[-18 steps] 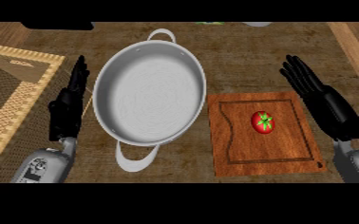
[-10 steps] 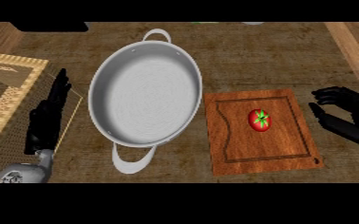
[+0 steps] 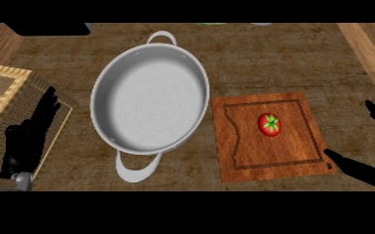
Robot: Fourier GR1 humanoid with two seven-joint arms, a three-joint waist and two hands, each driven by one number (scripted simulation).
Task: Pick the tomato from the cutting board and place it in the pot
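small red round tomato (image 3: 270, 124) sits mid brown wooden cutting board (image 3: 245, 153), right of centre, beside wide grey metal pot (image 3: 150, 104). likely light, smooth, soft-skinned, apt to roll: pinch across widest sides from above. black left hand (image 3: 26, 141) lower left, fingers straight, released. black right hand (image 3: 351, 167) clipped at right edge: state cannot tell.

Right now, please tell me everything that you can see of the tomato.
The tomato is round and red, with a green star-shaped stem cap facing up. It looks whole and lies on the wooden cutting board, inside its carved groove, a little nearer the far edge. Only the board touches it. The right hand shows at the view's right edge, apart from it. The pot stands left of the board.
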